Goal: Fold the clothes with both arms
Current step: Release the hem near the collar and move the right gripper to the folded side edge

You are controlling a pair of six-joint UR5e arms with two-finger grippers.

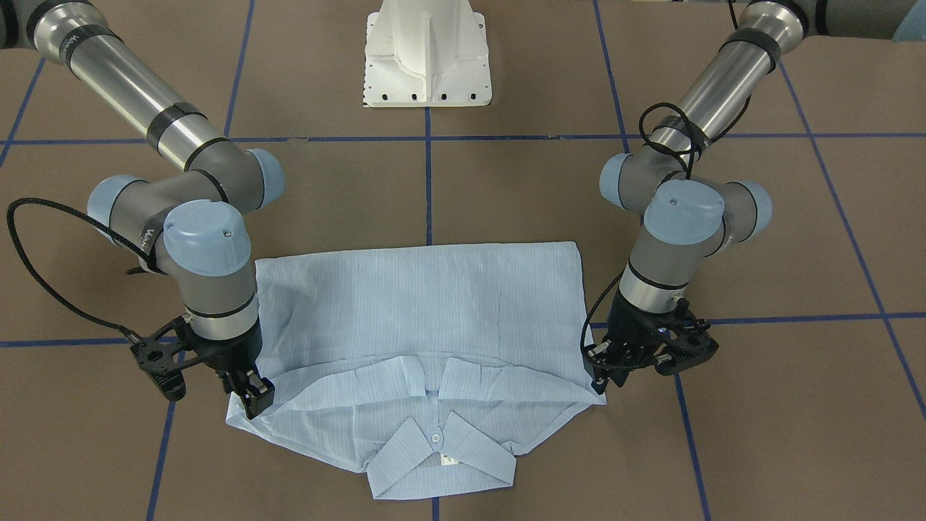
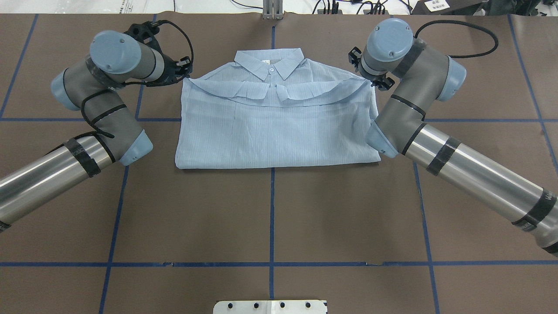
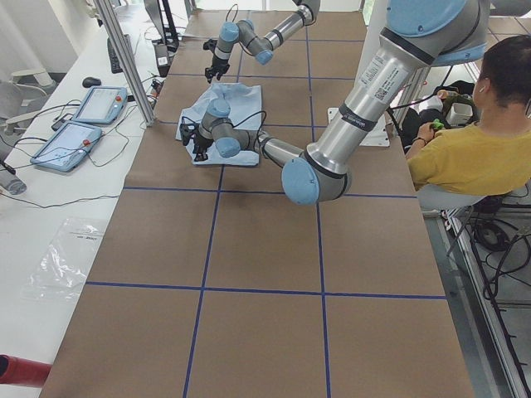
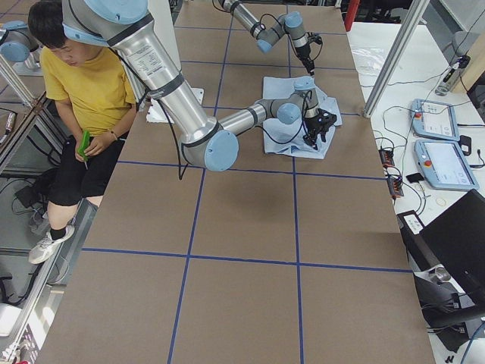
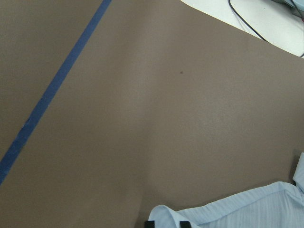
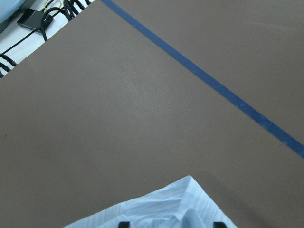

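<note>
Shirt: your light-blue striped shirt (image 1: pixel 427 325) lay flat mid-surface, lower half folded up to the shoulders, collar (image 1: pixel 438 441) away from the robot.
Fabric: thin, sheer, wrinkly; cuffs side by side beneath the collar.
Left claw (image 1: pixel 599 376): at the folded layer's corner; it was partly open.
Right claw (image 1: pixel 253 394): on the opposite corner, fingers opening.
Risk: I judged uneven release could drag a corner and skew the fold.
Surface (image 1: pixel 506 195): brown matte, blue tape grid.
</note>
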